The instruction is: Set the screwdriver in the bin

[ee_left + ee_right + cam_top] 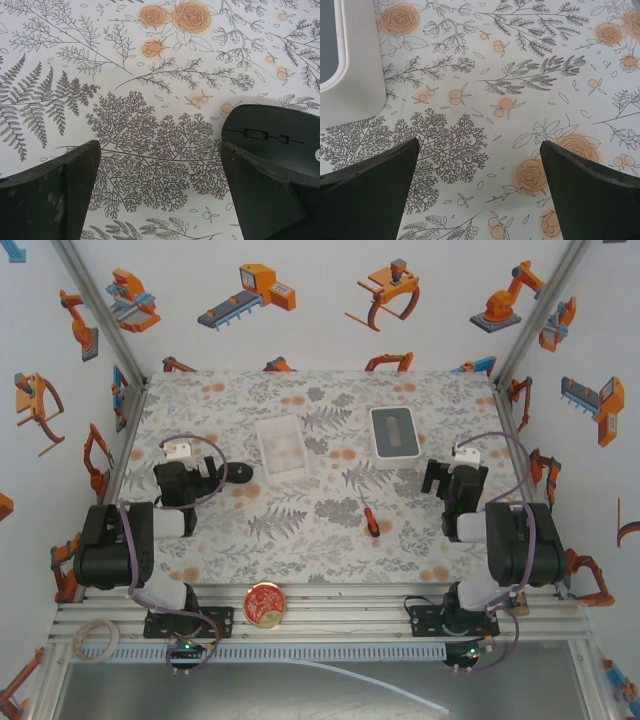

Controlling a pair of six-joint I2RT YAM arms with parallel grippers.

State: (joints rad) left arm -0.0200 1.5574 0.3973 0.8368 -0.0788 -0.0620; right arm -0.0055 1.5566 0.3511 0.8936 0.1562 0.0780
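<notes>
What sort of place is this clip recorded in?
Probably a lab data-collection booth: walls printed with robot cartoons, aluminium frame rails, and a floral table with robot arms bolted on.

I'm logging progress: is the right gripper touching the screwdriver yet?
Apart. In the top external view, bare floral table lies between the right gripper and the screwdriver, which rests by itself.

screwdriver [370, 521] lies out on its own right of the table's middle, bare surface all round. bin [281, 444] near the far edge: grey box [393, 431] stands to its right, black mouse [238, 473] near-left, just beside the left gripper [160, 162].
</notes>
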